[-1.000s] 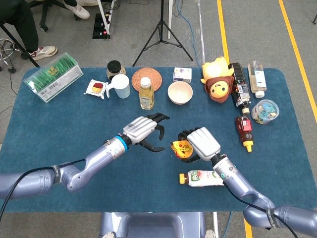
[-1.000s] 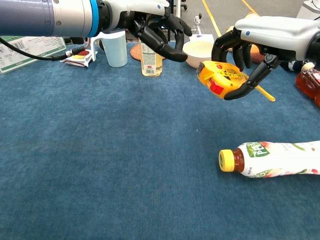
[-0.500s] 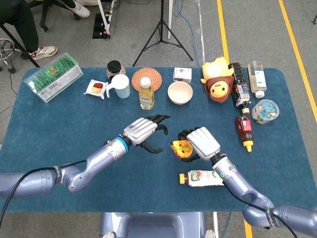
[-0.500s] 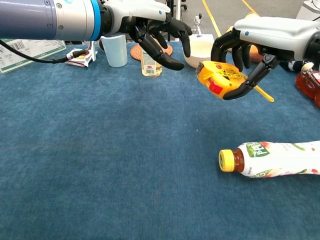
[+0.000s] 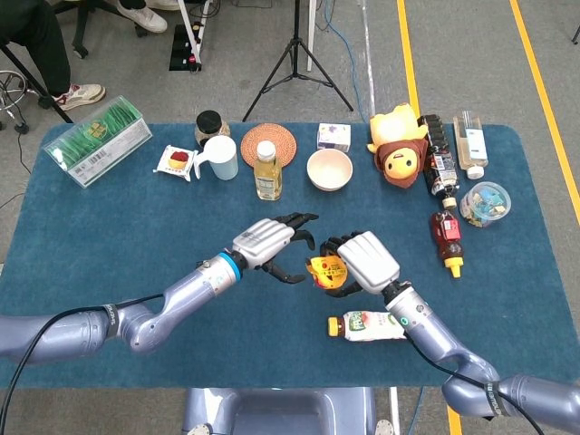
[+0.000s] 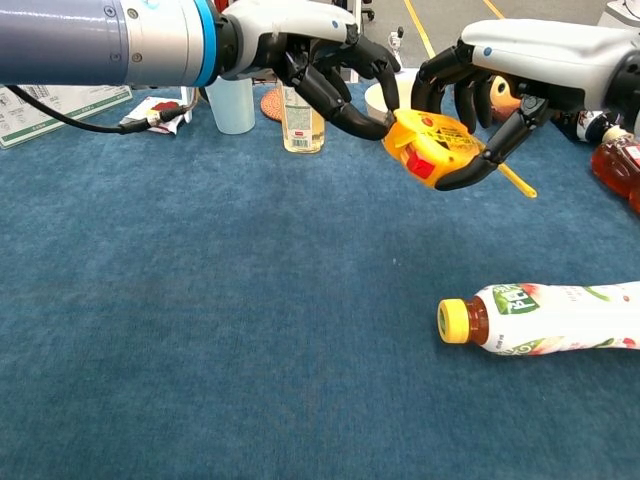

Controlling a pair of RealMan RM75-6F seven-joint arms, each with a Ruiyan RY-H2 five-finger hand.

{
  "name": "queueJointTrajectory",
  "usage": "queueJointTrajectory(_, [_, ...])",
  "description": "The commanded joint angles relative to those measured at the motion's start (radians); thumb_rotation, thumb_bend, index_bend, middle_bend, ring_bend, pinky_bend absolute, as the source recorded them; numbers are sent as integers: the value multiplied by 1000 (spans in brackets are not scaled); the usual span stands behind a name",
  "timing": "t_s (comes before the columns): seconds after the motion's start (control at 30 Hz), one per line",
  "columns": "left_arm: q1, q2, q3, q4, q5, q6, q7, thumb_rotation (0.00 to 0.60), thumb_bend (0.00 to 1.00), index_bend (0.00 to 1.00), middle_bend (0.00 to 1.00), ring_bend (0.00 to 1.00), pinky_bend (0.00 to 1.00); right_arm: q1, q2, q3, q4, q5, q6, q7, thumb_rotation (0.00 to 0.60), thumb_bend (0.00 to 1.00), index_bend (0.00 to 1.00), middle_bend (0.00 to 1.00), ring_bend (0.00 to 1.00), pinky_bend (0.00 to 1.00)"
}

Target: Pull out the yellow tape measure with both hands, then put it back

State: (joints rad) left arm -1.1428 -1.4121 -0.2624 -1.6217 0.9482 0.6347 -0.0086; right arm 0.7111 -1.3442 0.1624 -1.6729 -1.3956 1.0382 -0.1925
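Right hand [image 6: 480, 110] grips the yellow tape measure [image 6: 430, 150] above the blue tablecloth [image 6: 200, 330]; left hand [image 6: 335, 70], fingers spread, reaches its edge. Grey floor [image 5: 453, 54] with yellow lines lies beyond.

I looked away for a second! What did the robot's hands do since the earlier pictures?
The left hand moved toward the round yellow tape measure until its fingertips reached the case; whether it grips anything yet is unclear. The right hand kept holding the tape measure and lifted it slightly toward the left hand. The lying juice bottle with the yellow cap stayed put.
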Motion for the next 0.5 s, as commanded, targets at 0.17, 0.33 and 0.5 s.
queueJointTrajectory(0.17, [5, -8, -9, 5, 23, -14, -37, 431, 225, 311, 40, 0, 123, -1, 2, 1, 2, 6, -2, 1, 476, 55, 565, 580, 544, 495])
queueJointTrajectory(0.33, [6, -9, -9, 9, 37, -22, -51, 434, 225, 326, 40, 0, 123, -3, 5, 5, 6, 15, -1, 9, 474, 56, 565, 580, 545, 495])
queueJointTrajectory(0.5, [5, -13, -9, 15, 41, -27, -60, 438, 225, 326, 40, 0, 123, -2, 6, 5, 7, 13, -3, 14, 475, 55, 565, 580, 544, 495])
